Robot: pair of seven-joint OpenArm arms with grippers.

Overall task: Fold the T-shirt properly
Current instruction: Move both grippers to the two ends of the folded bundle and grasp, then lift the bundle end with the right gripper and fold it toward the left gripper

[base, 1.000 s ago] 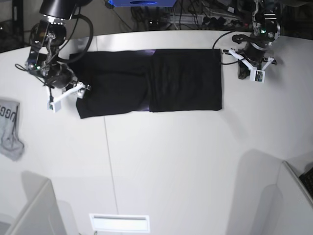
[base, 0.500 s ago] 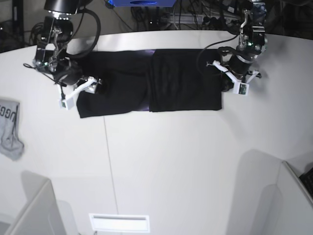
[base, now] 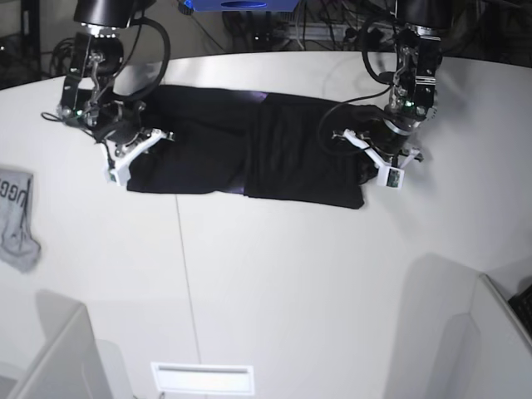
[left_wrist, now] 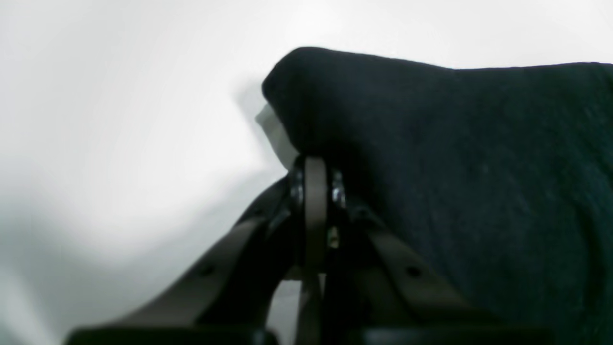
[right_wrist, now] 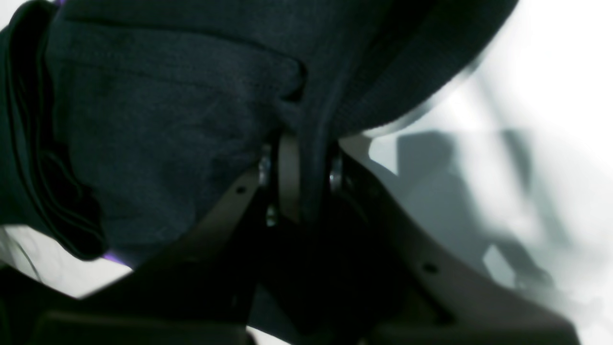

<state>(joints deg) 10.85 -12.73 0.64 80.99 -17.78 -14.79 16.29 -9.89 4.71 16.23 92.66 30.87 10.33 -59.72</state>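
The black T-shirt [base: 283, 150] lies as a long band across the far half of the white table [base: 291, 283]. A thin purple edge shows along its top. My left gripper [base: 371, 164], on the base view's right, is shut on the shirt's right end. In the left wrist view the gripper [left_wrist: 316, 167] pinches a raised corner of the black cloth [left_wrist: 455, 167]. My right gripper [base: 137, 143], on the base view's left, is shut on the shirt's left end. In the right wrist view the gripper [right_wrist: 301, 163] clamps bunched black cloth [right_wrist: 167, 110].
A small grey cloth with lettering [base: 17, 218] hangs at the table's left edge. Cables and equipment [base: 332, 33] crowd the back behind the table. Pale panels stand at the bottom left [base: 58, 357] and bottom right [base: 490, 332].
Both grippers came in from beside the shirt and shut on its two ends. The shirt's right end has been drawn inward and toward the front, and its edges now bunch.
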